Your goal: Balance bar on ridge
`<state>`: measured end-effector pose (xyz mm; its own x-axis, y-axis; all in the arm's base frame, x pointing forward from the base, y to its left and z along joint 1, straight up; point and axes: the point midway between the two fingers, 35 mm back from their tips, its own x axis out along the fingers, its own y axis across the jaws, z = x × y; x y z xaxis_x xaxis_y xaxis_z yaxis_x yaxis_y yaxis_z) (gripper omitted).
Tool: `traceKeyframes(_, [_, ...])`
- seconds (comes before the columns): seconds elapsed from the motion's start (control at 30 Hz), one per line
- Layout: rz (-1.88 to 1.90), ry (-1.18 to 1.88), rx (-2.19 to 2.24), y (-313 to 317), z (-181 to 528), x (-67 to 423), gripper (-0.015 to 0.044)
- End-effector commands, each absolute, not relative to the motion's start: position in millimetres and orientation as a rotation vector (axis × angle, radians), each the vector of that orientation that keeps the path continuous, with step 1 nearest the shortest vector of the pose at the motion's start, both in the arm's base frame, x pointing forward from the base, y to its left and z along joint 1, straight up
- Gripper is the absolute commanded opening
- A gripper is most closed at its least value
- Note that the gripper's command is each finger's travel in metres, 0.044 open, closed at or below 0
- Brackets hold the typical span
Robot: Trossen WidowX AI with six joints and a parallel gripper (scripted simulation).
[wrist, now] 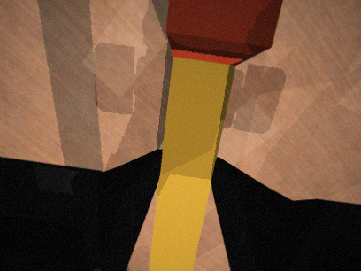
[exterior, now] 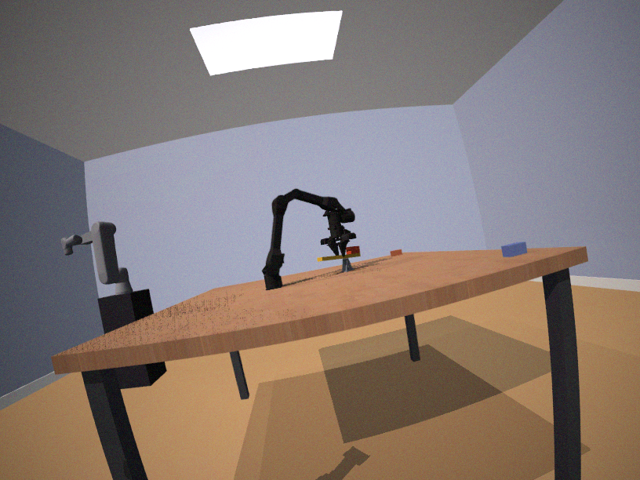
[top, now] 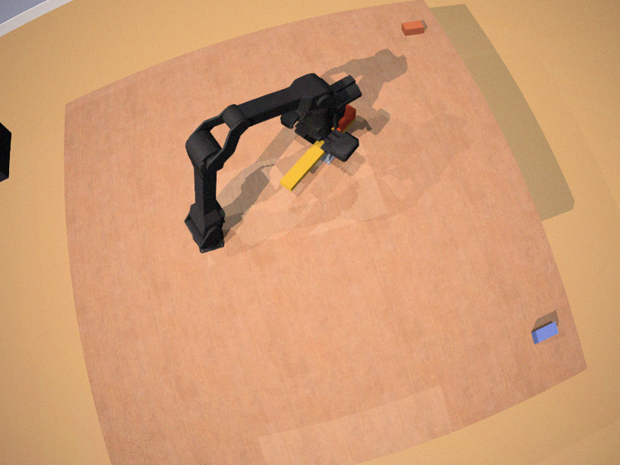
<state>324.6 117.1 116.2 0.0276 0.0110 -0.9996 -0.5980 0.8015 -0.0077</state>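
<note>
The yellow bar (top: 302, 166) (exterior: 328, 258) (wrist: 190, 111) carries a red block (top: 346, 117) (exterior: 353, 250) (wrist: 221, 22) on its far end. My gripper (exterior: 339, 254) (wrist: 187, 159) is shut on the bar between the block and the bar's free end, with one finger on each long side. The bar is held above the table, close to level. The small grey-blue ridge (top: 328, 158) (exterior: 346, 266) stands under the bar, mostly hidden by the gripper in the top view. I cannot tell whether the bar's underside touches the ridge's top.
An orange block (top: 412, 27) (exterior: 395, 252) lies near the far edge of the wooden table (top: 300, 325) (exterior: 361, 304). A blue block (top: 545, 333) (exterior: 514, 249) lies near another edge, far from the gripper. A grey arm (exterior: 106, 252) stands on a black pedestal beyond the table.
</note>
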Motion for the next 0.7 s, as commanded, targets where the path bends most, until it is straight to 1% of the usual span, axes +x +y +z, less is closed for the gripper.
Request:
traceKeyframes(0.0, [0.503,1.48,-0.502,117.0,115.2,324.8,0.0])
traceKeyframes(0.67, [0.503,1.48,-0.502,117.0,113.5,324.7,0.0])
